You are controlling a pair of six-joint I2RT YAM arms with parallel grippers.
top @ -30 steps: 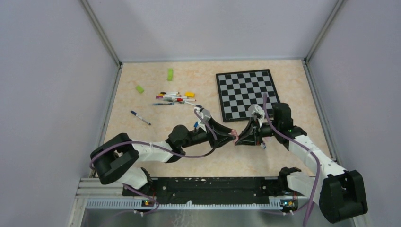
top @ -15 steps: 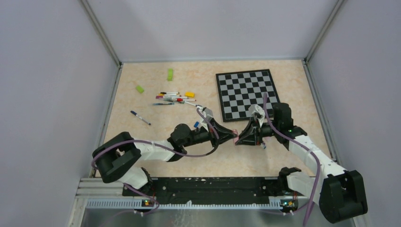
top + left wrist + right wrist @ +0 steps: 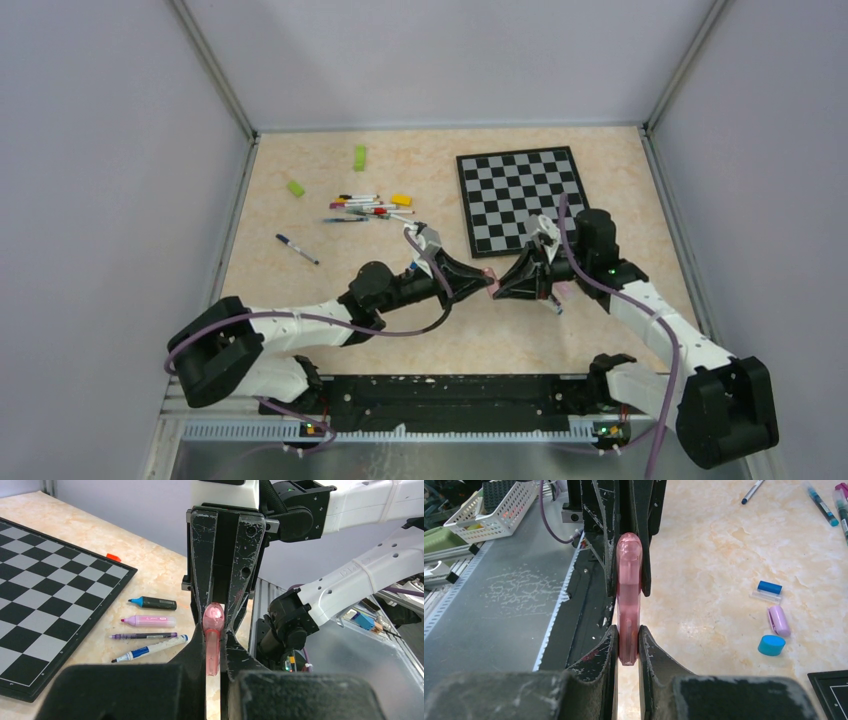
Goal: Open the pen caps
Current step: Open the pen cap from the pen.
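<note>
Left jaws and right jaws both narrow, clamped on opposite ends of one translucent pink marker pen [image 3: 629, 610] held above the beige marbled worktop [image 3: 724, 555] | change: left arm [image 3: 300, 320] has stretched out, meeting point nudged leftward | pen looks in one piece, so the opening seems not yet done

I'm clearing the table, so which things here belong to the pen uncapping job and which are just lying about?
Job: pink pen, gripped by left pincer and right pincer; pen pile; lone pen; loose caps.
Lying about: chessboard; green blocks; yellow block.
</note>
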